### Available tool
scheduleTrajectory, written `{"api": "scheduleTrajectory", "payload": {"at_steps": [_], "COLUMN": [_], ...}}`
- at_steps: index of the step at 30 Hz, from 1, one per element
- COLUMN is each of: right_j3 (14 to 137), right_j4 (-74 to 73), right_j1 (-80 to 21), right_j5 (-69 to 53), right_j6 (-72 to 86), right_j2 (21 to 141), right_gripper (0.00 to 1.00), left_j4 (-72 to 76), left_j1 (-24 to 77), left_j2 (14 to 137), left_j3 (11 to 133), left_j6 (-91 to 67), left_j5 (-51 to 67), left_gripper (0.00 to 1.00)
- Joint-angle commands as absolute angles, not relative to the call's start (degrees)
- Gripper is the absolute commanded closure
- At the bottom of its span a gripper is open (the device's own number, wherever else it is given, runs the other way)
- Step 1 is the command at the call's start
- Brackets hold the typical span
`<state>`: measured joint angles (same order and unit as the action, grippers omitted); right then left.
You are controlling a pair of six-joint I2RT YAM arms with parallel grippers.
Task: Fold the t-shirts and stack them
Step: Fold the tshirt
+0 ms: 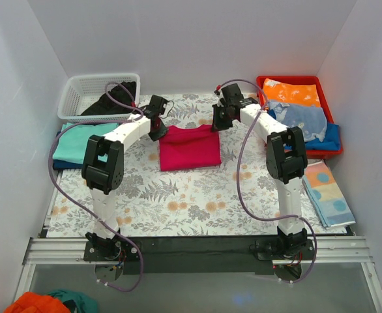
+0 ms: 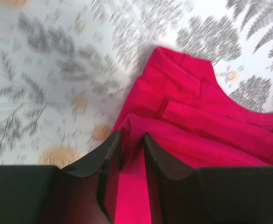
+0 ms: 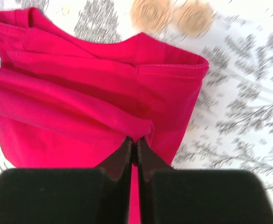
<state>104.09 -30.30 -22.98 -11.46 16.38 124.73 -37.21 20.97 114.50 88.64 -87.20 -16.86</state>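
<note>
A crimson-red t-shirt (image 1: 190, 149) lies partly folded on the floral table cover, at the middle back. My left gripper (image 1: 156, 135) is at its far left corner, and in the left wrist view (image 2: 133, 135) its jaws pinch a raised fold of the red t-shirt (image 2: 206, 116). My right gripper (image 1: 217, 125) is at the far right corner, and in the right wrist view (image 3: 136, 140) it is shut tight on a fold of the red t-shirt (image 3: 80, 93). A teal t-shirt (image 1: 80, 145) lies folded at the left. A black t-shirt (image 1: 116, 99) hangs in the white basket (image 1: 80, 91).
A red tray (image 1: 294, 80) at the back right holds orange and blue garments. A pale cloth with blue and orange dots (image 1: 328, 192) lies at the right edge. White walls close in both sides. Orange and teal fabric (image 1: 44, 303) lies below the table front.
</note>
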Motion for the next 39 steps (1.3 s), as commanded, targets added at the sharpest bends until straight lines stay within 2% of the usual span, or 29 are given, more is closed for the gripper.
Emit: {"api": "scheduleTrajectory", "payload": {"at_steps": [1, 4, 9, 19, 25, 31, 39], "right_j3": [113.44, 116.36, 116.11, 100.57, 95.8, 100.97, 114.76], "right_j4": [-31.2, -31.29, -31.38, -31.03, -29.8, -29.44, -30.76], "right_j1": [-20.57, -19.34, -18.46, -19.07, -20.3, -21.71, -21.8], "right_j5": [-9.84, -9.58, -8.18, -12.74, -14.94, -16.43, -16.43], "right_j6": [16.87, 17.58, 17.23, 16.0, 16.08, 16.43, 17.75], "right_j2": [127.52, 128.14, 124.72, 117.6, 115.93, 121.28, 131.83], "right_gripper": [0.81, 0.69, 0.61, 0.6, 0.62, 0.62, 0.63], "left_j4": [-36.13, -34.64, -32.7, -31.2, -32.34, -33.48, -36.3], "left_j1": [19.43, 19.25, 19.25, 19.25, 19.25, 19.25, 19.16], "left_j2": [117.42, 118.21, 116.63, 109.87, 105.83, 108.36, 118.81], "left_j3": [98.41, 102.46, 103.63, 91.16, 85.79, 86.39, 98.23], "left_j6": [-81.49, -79.37, -76.55, -79.27, -80.94, -80.86, -79.72], "left_j5": [-18.28, -18.54, -17.76, -13.01, -15.64, -14.85, -14.5], "left_gripper": [0.68, 0.55, 0.47, 0.46, 0.47, 0.48, 0.48]}}
